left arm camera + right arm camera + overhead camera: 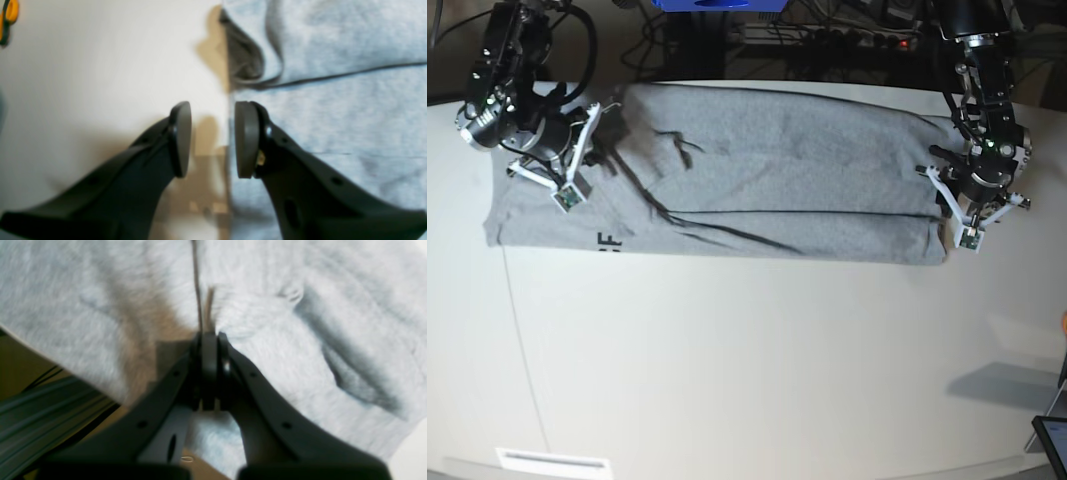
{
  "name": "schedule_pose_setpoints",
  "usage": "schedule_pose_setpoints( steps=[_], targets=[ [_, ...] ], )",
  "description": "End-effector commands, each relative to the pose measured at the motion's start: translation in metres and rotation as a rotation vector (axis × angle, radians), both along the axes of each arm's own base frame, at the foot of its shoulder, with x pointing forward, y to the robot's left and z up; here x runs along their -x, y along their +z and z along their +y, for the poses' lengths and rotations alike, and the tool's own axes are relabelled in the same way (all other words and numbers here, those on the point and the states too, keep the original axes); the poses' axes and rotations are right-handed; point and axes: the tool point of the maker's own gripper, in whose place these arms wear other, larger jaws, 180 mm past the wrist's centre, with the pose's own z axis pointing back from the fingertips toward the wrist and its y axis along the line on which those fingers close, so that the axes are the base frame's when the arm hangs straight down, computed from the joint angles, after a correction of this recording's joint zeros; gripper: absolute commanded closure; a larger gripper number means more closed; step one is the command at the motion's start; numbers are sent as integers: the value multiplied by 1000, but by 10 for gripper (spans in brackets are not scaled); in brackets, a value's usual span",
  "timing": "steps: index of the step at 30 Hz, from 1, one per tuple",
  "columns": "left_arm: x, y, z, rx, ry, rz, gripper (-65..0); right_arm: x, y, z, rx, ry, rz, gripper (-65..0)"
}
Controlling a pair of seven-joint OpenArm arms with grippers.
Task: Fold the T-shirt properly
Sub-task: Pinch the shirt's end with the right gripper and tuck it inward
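Note:
The heather-grey T-shirt lies as a long folded band across the far half of the white table, with a bit of black lettering at its front left edge. My right gripper is at the shirt's left end. In the right wrist view this gripper is shut, pinching a raised ridge of the shirt's fabric. My left gripper is at the shirt's right end. In the left wrist view it stands open, straddling the shirt's edge, one pad over cloth, the other over bare table.
Cables and a power strip run behind the table's back edge. A dark tablet-like device sits at the front right corner, with an orange-and-black object at the table's right side. Past the table's back edge are dark cables.

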Motion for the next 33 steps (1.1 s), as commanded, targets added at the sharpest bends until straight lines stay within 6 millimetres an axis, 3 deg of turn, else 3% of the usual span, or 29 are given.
schedule_pose_setpoints(
  steps=[1,7,13,20,23,28,33],
  targets=[
    [-9,12,3,-15,-7,-43,-220,-7,9,-7,7,-9,-39,0],
    [-7,11,1,-7,-9,-41,-220,1,5,-18,19,-44,-19,0],
    [-8,8,2,-3,-5,-36,-220,10,6,-2,-79,-27,-12,0],
    [-3,-2,5,6,8,-8,-220,21,12,-7,-161,-52,-10,0],
    [-3,-6,-2,10,-13,5,-220,22,20,1,-243,-36,-23,0],
    [-4,-8,-9,14,-31,9,-220,22,32,10,-410,-158,13,0],
    [-5,-7,-8,13,-30,6,-220,22,29,11,-449,-208,48,0]
  ],
)
